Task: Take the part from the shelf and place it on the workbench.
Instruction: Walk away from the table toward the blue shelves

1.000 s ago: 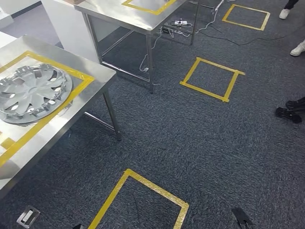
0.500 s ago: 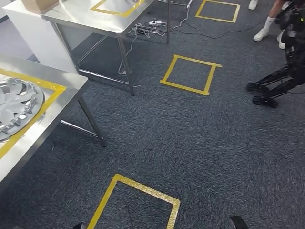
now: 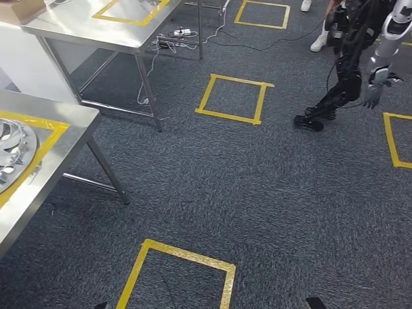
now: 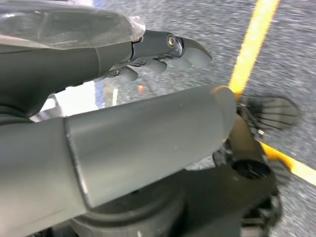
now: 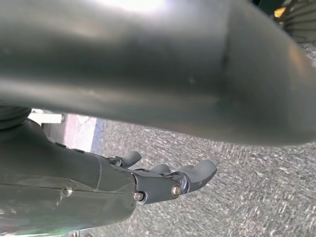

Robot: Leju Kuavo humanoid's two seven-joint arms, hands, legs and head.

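A silver wheel cover (image 3: 8, 151) lies inside a yellow tape outline on the steel workbench (image 3: 58, 164) at the left edge of the head view; only part of it shows. In the left wrist view my left hand (image 4: 111, 59) hangs over the carpet, with its fingers (image 4: 193, 54) stretched out and its thick thumb (image 4: 156, 133) apart from them. It holds nothing. My right hand (image 5: 111, 182) hangs the same way in the right wrist view, fingers (image 5: 197, 173) extended, thumb (image 5: 168, 74) apart, nothing in it.
A second steel table (image 3: 87, 29) with a cardboard box (image 3: 19, 8) stands at the back left, cables and a power strip (image 3: 179, 32) under it. Yellow tape squares (image 3: 232, 98) (image 3: 177, 277) mark the grey carpet. Another humanoid robot (image 3: 359, 58) and a person's shoes (image 3: 318, 42) are at the back right.
My view has swung to the right: the workbench and wheel cover have slid toward the left edge, and another robot has come into sight at the upper right.
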